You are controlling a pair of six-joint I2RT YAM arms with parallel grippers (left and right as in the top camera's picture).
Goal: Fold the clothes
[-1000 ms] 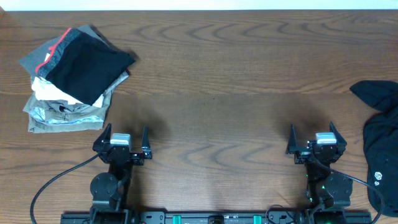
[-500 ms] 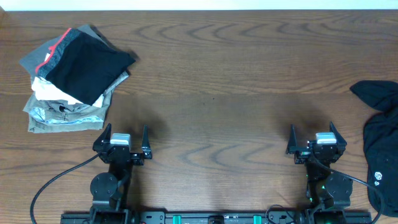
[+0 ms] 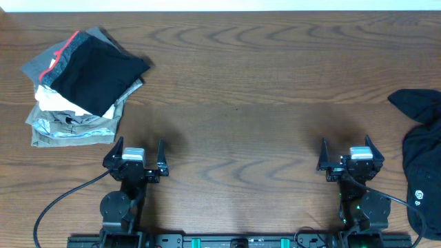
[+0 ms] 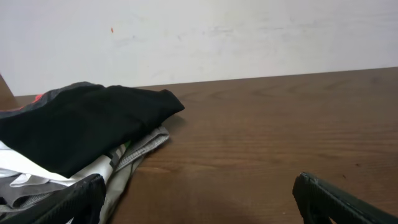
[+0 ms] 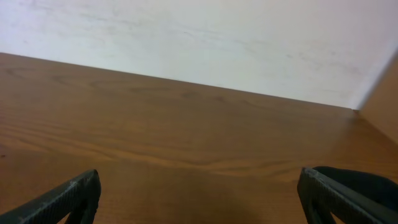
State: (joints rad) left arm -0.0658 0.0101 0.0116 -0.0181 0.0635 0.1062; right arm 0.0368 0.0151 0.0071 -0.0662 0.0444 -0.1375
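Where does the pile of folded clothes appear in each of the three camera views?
Overhead: the pile of folded clothes lies at the upper left, beyond the left gripper.
Left wrist: it fills the left side, with a black piece on top.
Right wrist: it is not in this picture, which shows bare table and a piece of black cloth at the lower right.
Shared landmark: the far table edge, where it meets the white wall.

Overhead: fixed above, looks straight down, takes in most of the table point(image 3: 234, 83) from afar. Left wrist: low, close over the wood, faces the back wall point(image 4: 249, 31); shares the stack of clothes point(image 4: 81, 134) with overhead. Right wrist: equally low, faces the same wall, shares the table's right part.
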